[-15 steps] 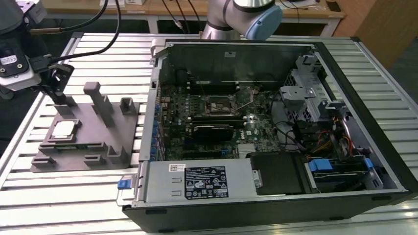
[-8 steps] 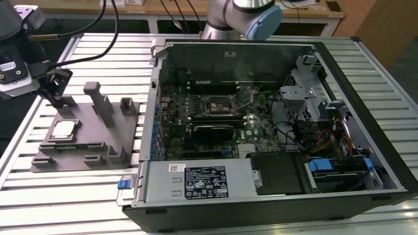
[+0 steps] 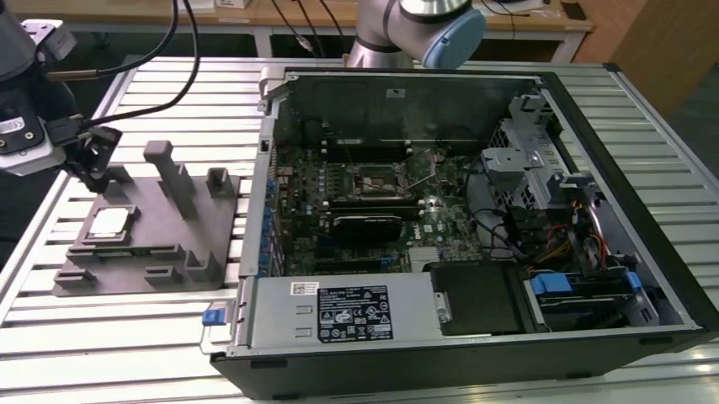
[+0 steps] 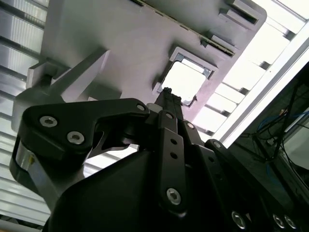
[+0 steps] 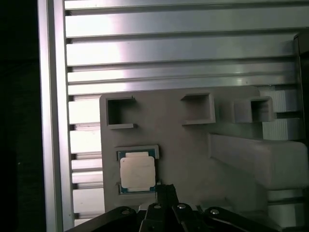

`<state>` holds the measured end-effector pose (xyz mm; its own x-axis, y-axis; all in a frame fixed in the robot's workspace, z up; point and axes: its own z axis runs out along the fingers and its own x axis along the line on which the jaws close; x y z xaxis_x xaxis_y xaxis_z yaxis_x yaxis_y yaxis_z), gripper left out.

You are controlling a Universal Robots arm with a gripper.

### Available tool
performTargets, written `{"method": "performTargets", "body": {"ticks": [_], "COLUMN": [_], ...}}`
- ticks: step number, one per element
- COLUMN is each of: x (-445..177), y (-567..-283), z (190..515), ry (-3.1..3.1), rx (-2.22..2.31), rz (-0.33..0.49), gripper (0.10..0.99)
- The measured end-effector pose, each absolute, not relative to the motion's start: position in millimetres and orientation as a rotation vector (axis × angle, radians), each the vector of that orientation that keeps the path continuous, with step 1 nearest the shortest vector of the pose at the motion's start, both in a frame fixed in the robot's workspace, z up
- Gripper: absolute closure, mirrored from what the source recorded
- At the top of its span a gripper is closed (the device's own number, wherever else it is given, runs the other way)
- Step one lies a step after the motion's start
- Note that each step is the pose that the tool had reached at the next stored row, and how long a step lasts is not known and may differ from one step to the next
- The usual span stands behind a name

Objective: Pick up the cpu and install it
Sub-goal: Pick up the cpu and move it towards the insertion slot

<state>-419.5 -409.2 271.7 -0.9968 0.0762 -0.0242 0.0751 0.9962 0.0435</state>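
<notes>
Cpu [image 5: 137,172] lies flat, silvery top upward, square in the grey fixture [image 5: 186,154] recess, just below the claw [image 5: 165,188]; claw closed, empty.

Nothing readable. Power supply [image 3: 281,324] has a dark printed label [image 3: 354,313] and a small white sticker [image 3: 301,289]. Print on both is too small to make out.

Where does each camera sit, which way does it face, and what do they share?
Exterior view: off the arm, looking down on the table, computer case and fixture; hand at the exterior view's left.
First wrist view: rides the arm, facing down onto the cpu in the fixture; hand's tip shows.
Second wrist view: rides the arm, looking along the hand toward the cpu.
All share cpu, fixture, hand.
</notes>
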Motion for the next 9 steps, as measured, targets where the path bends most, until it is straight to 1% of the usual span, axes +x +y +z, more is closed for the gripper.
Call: {"method": "performTargets", "body": {"ticks": [9], "x": [-427.4], "y": [-413.0], "z": [260.8], "ry": [3.113], "rx": [0.118], "rz": [0.066], "gripper": [0.98]}}
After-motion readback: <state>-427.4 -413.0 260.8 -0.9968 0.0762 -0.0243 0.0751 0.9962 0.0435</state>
